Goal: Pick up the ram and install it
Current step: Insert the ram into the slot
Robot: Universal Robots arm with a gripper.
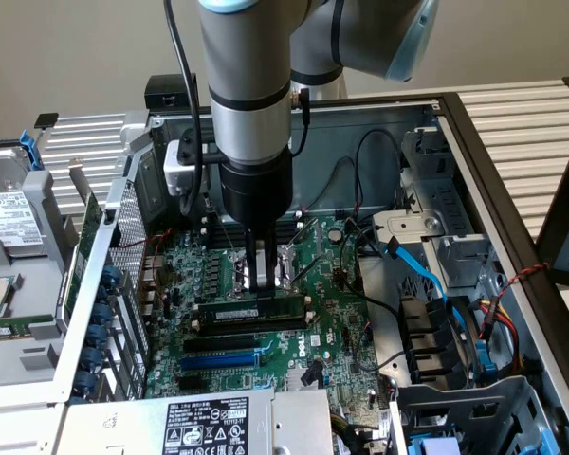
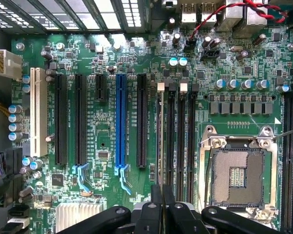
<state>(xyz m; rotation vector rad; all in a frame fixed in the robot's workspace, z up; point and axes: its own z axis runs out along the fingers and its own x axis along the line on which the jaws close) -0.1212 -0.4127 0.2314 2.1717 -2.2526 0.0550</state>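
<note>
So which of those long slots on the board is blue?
Just one: the long blue slot with black slots on both sides. The others are black, apart from one white slot.

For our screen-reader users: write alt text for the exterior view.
A robot arm reaches down into an open computer case, its jaws shut on the green ram, which stands on edge along the black memory slots of the motherboard. A blue expansion slot lies beside them.
</note>
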